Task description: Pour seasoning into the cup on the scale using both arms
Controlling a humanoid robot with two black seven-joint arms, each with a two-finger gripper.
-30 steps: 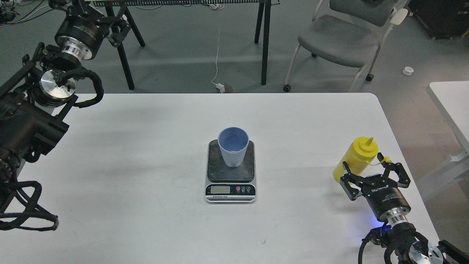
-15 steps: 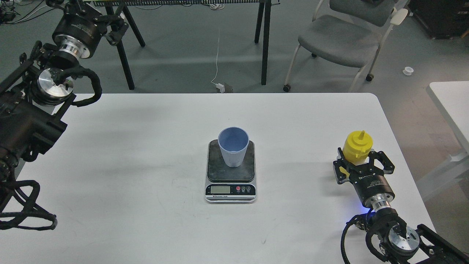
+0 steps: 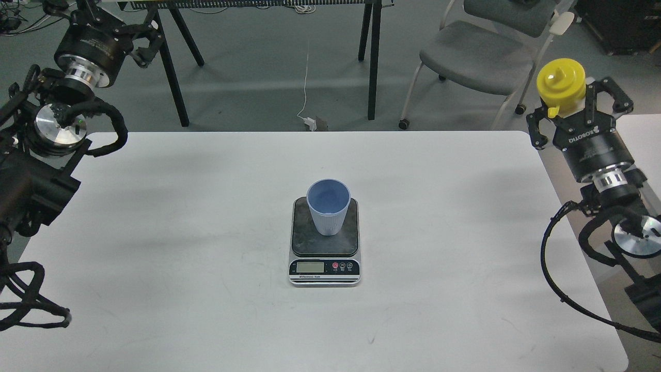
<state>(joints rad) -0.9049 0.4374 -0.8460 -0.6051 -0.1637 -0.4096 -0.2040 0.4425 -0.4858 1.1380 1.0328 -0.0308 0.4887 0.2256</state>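
Seasoning bottle (image 3: 561,85), bright yellow and seen almost top-down, sits between the fingers (image 3: 537,129) of the right gripper (image 3: 576,106), which clamps its body; the nozzle tip shows at the centre of the round cap end, and the bottle is lifted clear of the table, beyond the table's far right corner and in front of a grey chair (image 3: 480,51). Behind the claw, the right arm (image 3: 609,186) runs down along the right edge of the white table (image 3: 181,284), trailing a black cable loop. Near the middle of the table, a little toward the front edge, lies the scale (image 3: 325,258), its display and buttons facing the front edge; the light blue cup (image 3: 329,212) stands upright on the dark weighing plate, open mouth up. Cup and bottle are well apart. At the far left corner, the left gripper (image 3: 131,41) hangs above and beyond the table edge, its fingers spread apart and holding nothing; the left arm (image 3: 36,170) follows the left edge.
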